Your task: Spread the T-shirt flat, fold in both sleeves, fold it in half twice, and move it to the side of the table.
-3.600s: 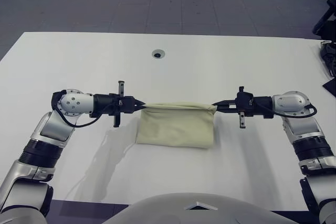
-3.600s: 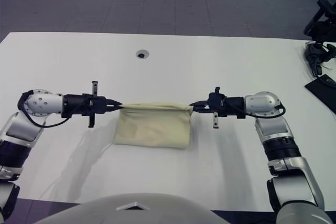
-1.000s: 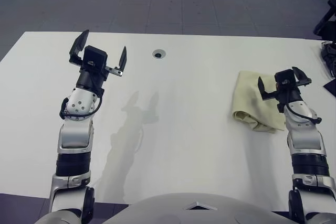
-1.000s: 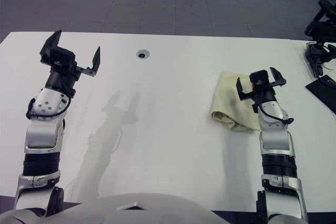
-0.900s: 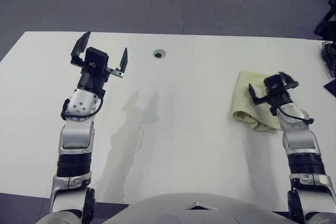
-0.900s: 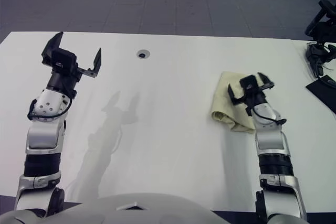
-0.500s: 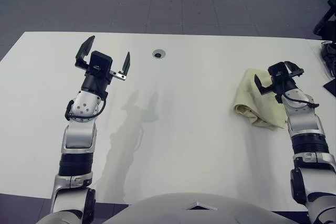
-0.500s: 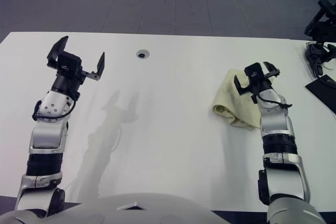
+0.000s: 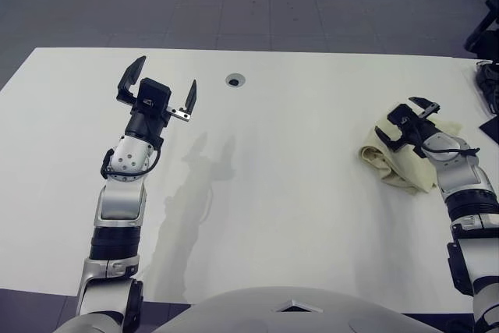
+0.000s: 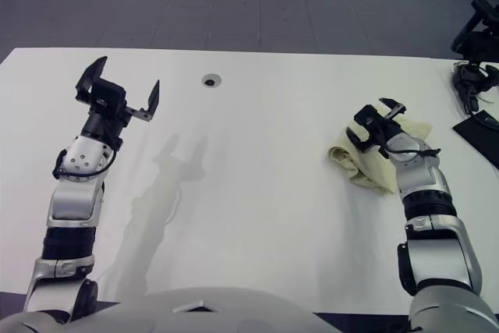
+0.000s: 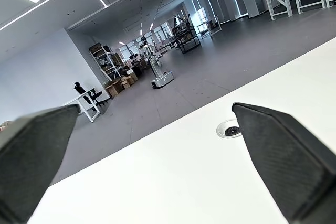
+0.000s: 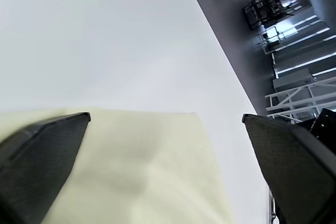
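R gripper (image 9: 402,119): fingers apart, low over the T-shirt (image 9: 394,165), which lies folded and a bit bunched near the right edge of the table (image 9: 296,193). L gripper (image 9: 165,76): fingers apart, raised over table's left part, w/ cable hole (image 9: 235,79) nearby.

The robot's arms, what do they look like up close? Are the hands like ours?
The left arm and right arm are silver-grey segments with black bands, a rounded pale wrist joint and a looping thin black cable. The left hand and right hand are black blocks, each with two flat wedge-shaped fingers.
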{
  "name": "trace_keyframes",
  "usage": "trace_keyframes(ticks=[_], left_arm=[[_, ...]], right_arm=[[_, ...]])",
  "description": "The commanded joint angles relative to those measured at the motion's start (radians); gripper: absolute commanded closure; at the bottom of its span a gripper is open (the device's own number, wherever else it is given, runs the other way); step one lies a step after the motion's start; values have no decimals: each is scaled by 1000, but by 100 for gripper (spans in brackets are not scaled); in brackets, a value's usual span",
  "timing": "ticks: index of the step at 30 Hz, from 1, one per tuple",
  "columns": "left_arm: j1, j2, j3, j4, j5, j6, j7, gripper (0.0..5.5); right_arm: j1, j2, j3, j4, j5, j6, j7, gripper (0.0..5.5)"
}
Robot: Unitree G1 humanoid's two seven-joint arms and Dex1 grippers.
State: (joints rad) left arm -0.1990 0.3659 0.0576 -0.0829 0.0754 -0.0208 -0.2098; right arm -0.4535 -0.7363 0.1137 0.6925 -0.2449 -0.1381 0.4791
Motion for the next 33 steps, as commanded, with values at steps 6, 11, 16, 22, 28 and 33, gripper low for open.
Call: trace_keyframes(ticks=[6, 11, 16, 22, 28, 33], left_arm=[[-15, -1, -4, 15, 3, -7, -3, 13], [-14, -1, -7, 17, 4, -6, -5, 13], [-11, 1, -7, 18, 3, -7, -6, 13], [-5, 4, -11, 23, 4, -12, -10, 13], [-6, 3, -13, -12, -10, -17, -25, 13], [-20, -20, -3, -46, -40, -21, -24, 13]], right_arm=[[148, -32, 84, -133, 35, -87, 236, 10], [194, -82, 111, -183, 44, -130, 328, 10], [238, -120, 125, -229, 78, -157, 420, 10], [172, -74, 81, -235, 91, -167, 325, 10], [82, 1, -36, -415, 270, -36, 307, 10], [9, 73, -84, -558, 404, 115, 299, 10]])
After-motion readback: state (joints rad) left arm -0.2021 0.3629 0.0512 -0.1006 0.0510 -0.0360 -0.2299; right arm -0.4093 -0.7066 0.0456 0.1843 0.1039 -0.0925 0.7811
